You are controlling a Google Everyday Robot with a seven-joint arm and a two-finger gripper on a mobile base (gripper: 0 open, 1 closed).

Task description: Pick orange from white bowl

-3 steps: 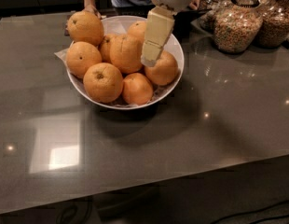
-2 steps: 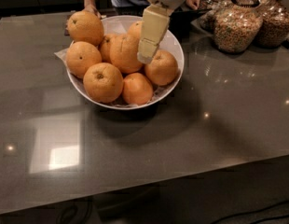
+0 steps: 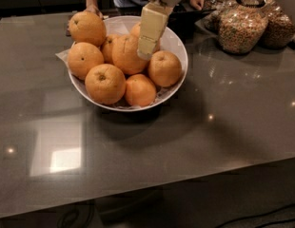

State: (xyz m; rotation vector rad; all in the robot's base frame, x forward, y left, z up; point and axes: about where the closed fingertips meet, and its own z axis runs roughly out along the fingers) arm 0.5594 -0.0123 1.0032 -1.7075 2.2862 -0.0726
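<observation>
A wide white bowl (image 3: 178,49) stands on the dark grey table and holds several oranges. The largest orange (image 3: 126,56), taller than wide with a dark crease near its top, lies in the middle of the pile. My gripper (image 3: 146,46) comes down from the top of the view, its cream-coloured finger against the right upper side of that orange. Rounder oranges with stem dots lie around it: one at the right (image 3: 164,68), one at the front left (image 3: 104,83), one at the left (image 3: 82,59).
Clear glass jars of cereal (image 3: 240,28) stand at the back right. A person stands behind the table, one hand (image 3: 93,9) by the bowl's far left. An orange (image 3: 87,28) sits high on the bowl's back left rim.
My gripper has moved a little to the left, from over the bowl's right side toward the largest orange in the middle. The oranges have not moved.
</observation>
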